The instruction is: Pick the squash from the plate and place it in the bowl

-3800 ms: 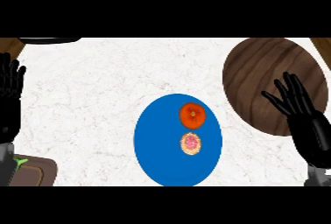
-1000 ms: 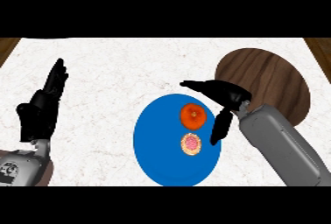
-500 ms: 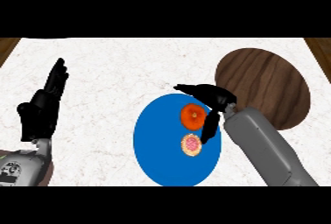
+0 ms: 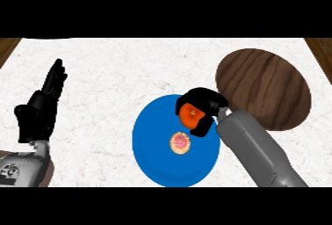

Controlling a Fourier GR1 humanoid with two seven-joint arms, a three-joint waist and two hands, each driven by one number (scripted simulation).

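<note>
Sitting over the upper part of the round blue plate (image 4: 154, 151), the small orange squash (image 4: 190, 114) is being gripped by the black right hand (image 4: 202, 99). The fingers (image 4: 200, 127) are being curled round it from both sides, so that only part of the orange is being left in view. Whether it is being lifted off the plate cannot be told. A small round pink-and-yellow item (image 4: 181, 143) is being carried lower on the same plate, just beside the hand. The dark brown round wooden bowl (image 4: 262, 88) is being shown at the upper right, near the plate, on the white marbled table (image 4: 117, 72). The black left hand (image 4: 39, 115) is being held open at the left edge, its straight fingers pressed together, well apart from the plate.
</note>
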